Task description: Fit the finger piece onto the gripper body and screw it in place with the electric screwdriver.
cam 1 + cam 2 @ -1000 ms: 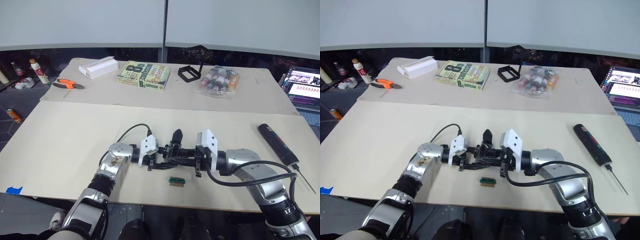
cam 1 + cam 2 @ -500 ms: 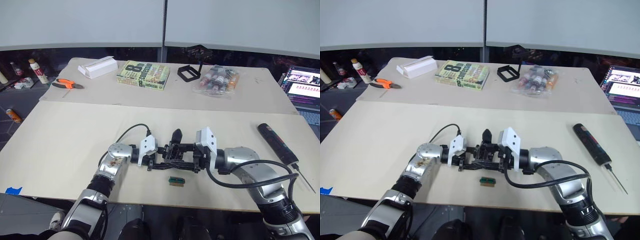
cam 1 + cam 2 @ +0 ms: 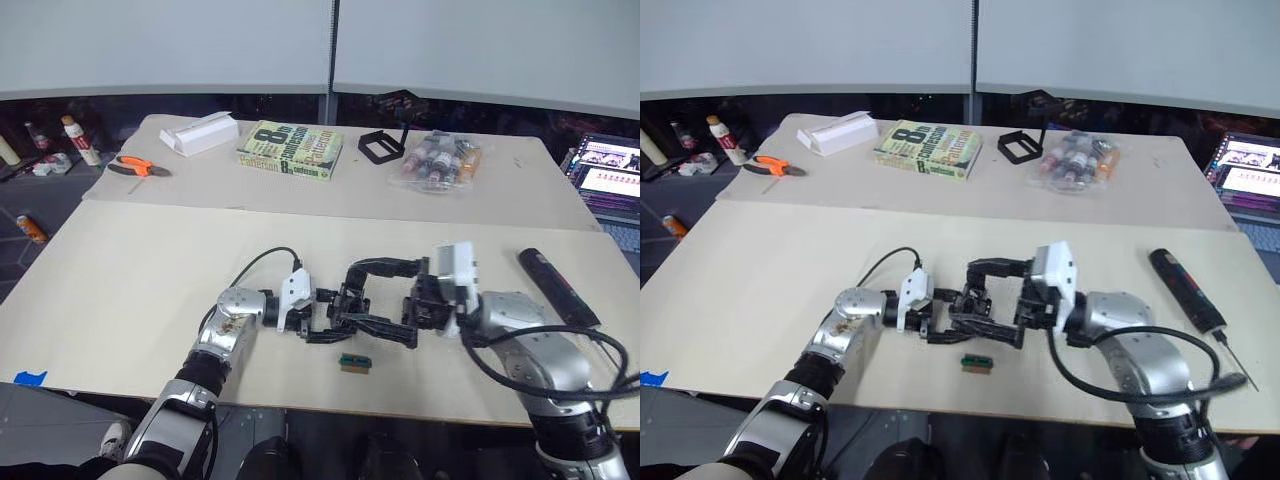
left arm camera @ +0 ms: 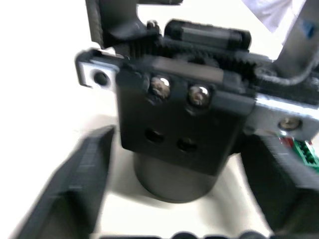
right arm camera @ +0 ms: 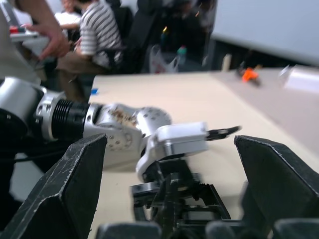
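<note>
Looks like this one's somewhere in the fitting stage, nowhere near the screwing part. The gripper body [image 3: 352, 302] sits on the near bench [image 3: 130, 280], roughly centre, and the left pincer [image 3: 322, 312] is right up against it. From the left wrist view its fingers [image 4: 75, 184] stand on either side of the body's round base, so I'd call it open around the gripper body, not clenched on it.

The right pincer [image 3: 385, 300] comes in from the other side with its fingers spread wide, one above and one below in the head views, clearly released. I can't pick out the finger piece as a separate thing in all that black plastic, so whether it's already seated on the body is anyone's guess. The wrist view shows two screws in the face plate and two empty holes under them.

The electric screwdriver [image 3: 1185, 288] lies well off to the right on the bench, untouched, bit pointing toward the near edge. So picking it up and driving the screws are all left. A little green-and-tan block [image 3: 353, 361] sits just in front of the body.
</note>
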